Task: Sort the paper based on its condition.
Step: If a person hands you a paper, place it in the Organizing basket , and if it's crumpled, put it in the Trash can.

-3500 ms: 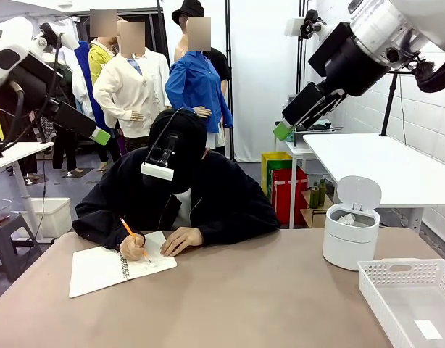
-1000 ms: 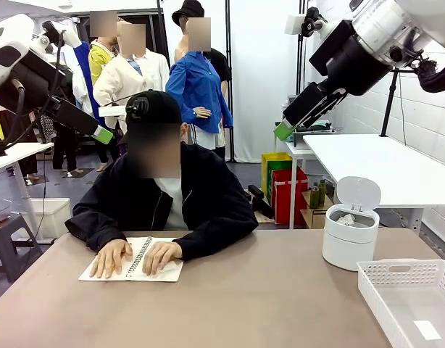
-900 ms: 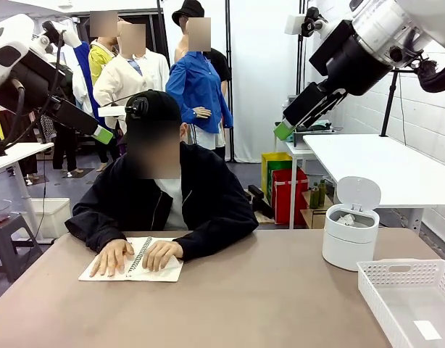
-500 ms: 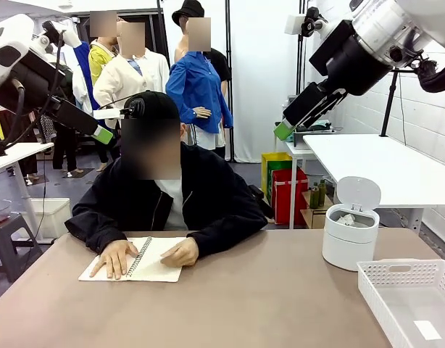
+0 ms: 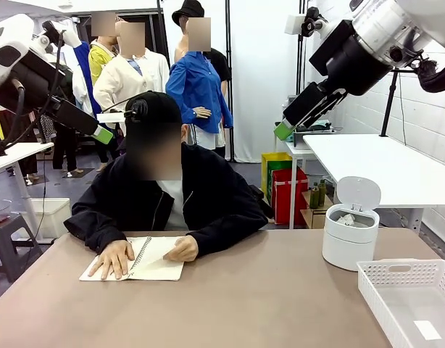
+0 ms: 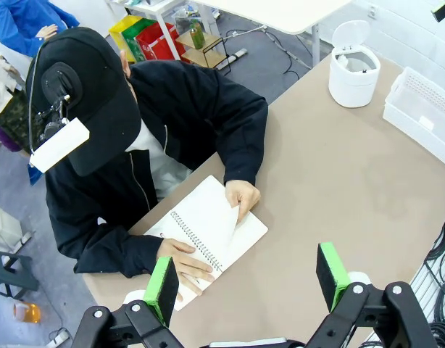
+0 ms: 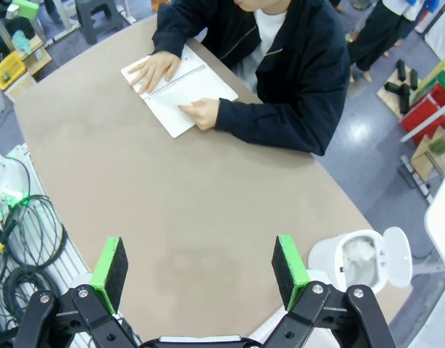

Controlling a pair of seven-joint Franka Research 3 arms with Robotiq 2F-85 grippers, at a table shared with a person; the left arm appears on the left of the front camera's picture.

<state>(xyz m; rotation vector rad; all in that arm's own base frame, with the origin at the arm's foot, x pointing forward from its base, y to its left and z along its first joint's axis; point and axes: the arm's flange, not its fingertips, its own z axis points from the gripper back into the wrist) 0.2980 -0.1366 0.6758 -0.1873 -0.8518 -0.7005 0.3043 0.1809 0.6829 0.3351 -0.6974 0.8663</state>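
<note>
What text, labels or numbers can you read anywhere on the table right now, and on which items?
Nothing on the table can be read.
Notebook: the open pages look blank; any writing is too small to make out.
White slip in the basket: too small to read.
Bin: plain white, no label showing.
</note>
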